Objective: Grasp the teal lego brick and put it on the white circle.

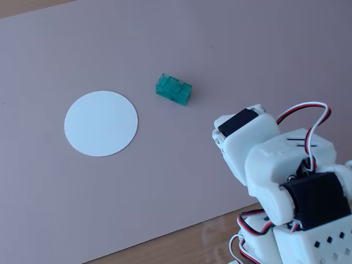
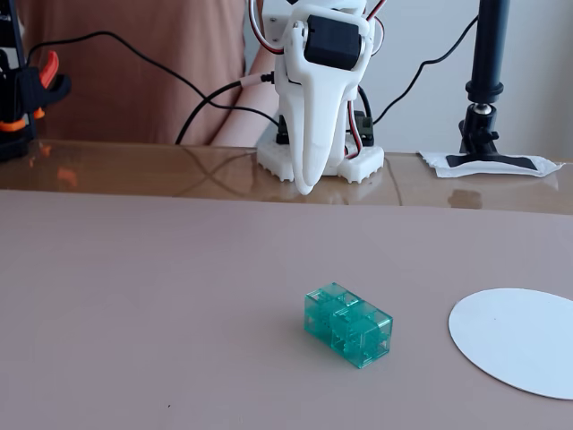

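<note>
Translucent teal-green plastic lego brick (image 1: 174, 89) (image 2: 348, 325), rectangular and studded on top, is seen lying flat on a pale pinkish mat (image 1: 181, 38) (image 2: 143, 287) that is spread over a wooden desk (image 1: 203, 242) (image 2: 134, 170). Nothing is touching the brick. A flat, plain white paper-like circle (image 1: 101, 122) (image 2: 519, 340) is laid on the same mat, just beside the brick but clearly apart from it: to the brick's left in the fixed view from behind the arm, and to its right, cut off by the picture's edge, in the low fixed view facing the arm.

The white plastic robot arm (image 1: 275, 165) (image 2: 313, 54), fitted with black servo blocks and red, white and black wires, is shown folded at the desk's edge, well apart from both things. Its tool (image 2: 307, 186) is pointed downward in the low fixed view, with the long white fingers pressed together and the tip hanging near the desk beside the arm's base; nothing is gripped between them. In the view from behind the arm the tool's fingertips are hidden by the arm's own body.

A black camera stand (image 2: 488, 81) is seen at the back right, and an orange-and-black clamp (image 2: 27, 90) at the far left.
</note>
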Controlling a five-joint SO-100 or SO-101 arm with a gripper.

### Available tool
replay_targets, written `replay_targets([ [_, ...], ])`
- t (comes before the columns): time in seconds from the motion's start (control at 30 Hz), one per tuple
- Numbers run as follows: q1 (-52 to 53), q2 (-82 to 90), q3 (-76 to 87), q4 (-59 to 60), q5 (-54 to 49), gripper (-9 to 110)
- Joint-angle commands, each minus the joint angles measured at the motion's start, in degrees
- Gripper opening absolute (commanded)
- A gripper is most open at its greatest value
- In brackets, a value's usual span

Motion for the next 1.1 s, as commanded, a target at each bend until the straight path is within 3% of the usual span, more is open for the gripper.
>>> replay_targets([
  [0.0, 0.18, 0.35, -0.18, -0.53, 0.26, 0],
  [1.07, -0.18, 0.35, -1.49, -1.41, 2.11, 0],
])
